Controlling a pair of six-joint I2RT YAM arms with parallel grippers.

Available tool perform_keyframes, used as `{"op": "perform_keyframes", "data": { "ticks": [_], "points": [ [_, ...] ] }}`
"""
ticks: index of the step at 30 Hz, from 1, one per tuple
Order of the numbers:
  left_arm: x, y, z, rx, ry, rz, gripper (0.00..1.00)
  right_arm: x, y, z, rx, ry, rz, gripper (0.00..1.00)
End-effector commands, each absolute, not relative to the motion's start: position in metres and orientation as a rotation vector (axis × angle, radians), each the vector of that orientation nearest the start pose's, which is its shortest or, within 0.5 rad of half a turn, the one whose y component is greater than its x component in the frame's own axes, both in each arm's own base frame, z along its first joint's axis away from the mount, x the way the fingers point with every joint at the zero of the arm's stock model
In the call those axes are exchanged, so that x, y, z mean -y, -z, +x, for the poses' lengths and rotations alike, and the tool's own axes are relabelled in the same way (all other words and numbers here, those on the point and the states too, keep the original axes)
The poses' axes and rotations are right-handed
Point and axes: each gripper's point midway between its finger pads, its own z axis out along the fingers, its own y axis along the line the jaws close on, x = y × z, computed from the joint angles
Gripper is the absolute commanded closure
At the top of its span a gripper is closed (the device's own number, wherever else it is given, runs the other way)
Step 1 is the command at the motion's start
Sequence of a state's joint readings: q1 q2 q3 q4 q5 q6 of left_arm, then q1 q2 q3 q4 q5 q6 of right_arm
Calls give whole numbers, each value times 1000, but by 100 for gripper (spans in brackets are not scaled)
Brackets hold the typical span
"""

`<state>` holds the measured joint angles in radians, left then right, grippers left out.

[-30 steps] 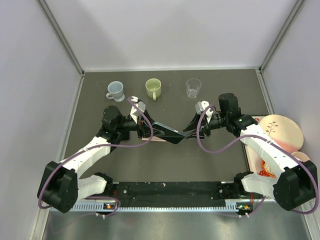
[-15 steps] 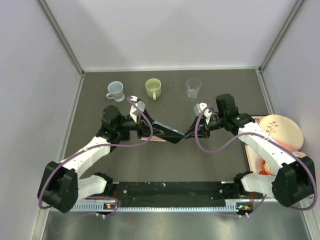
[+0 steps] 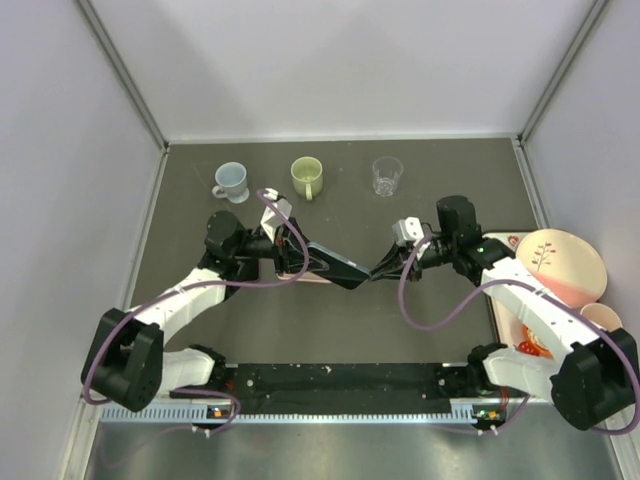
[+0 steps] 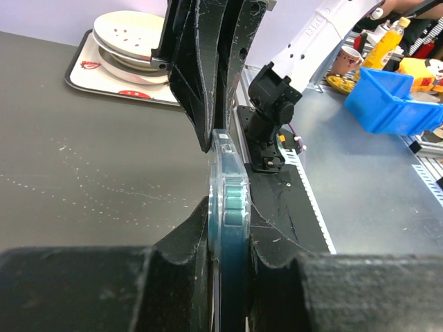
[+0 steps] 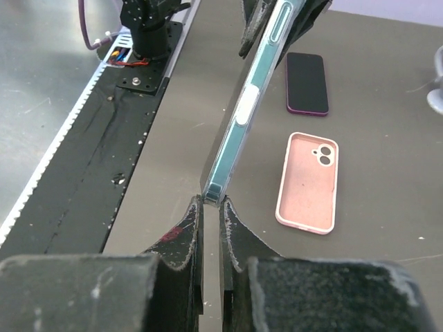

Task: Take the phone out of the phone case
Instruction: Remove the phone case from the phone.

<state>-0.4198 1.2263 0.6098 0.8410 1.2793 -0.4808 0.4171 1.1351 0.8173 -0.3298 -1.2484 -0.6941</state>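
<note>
A phone in a clear case [image 3: 335,266] with a teal edge is held in the air between both arms. My left gripper [image 3: 298,262] is shut on one end. In the left wrist view the cased phone [image 4: 227,200] stands edge-on between the left gripper's [image 4: 227,232] pads. My right gripper [image 3: 378,272] is closed to a narrow gap at the other end. In the right wrist view the phone [image 5: 249,104] runs up and away from the right gripper [image 5: 211,202], whose tips pinch its lowest corner.
An empty pink case [image 5: 308,181] and a dark phone with a purple rim [image 5: 306,83] lie on the table under the held phone. A blue mug [image 3: 230,181], a green mug [image 3: 307,177] and a clear glass [image 3: 386,175] stand at the back. A tray with plates [image 3: 560,262] is at the right.
My right gripper has moved down and in to the phone's free end, and its fingers have narrowed onto it. My left gripper and the phone have stayed nearly still.
</note>
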Motion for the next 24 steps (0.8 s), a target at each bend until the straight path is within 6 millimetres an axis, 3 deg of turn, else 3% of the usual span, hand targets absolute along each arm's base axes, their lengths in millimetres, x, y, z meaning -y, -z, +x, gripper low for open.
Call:
{"op": "perform_keyframes", "data": {
  "ticks": [1, 24],
  "points": [
    [272, -284, 147, -1141, 1605, 1329, 100, -255, -228, 209, -1008, -876, -1528, 100],
    [280, -275, 130, -1148, 1694, 1411, 100, -245, -249, 265, -992, -523, -1298, 100]
  ]
}}
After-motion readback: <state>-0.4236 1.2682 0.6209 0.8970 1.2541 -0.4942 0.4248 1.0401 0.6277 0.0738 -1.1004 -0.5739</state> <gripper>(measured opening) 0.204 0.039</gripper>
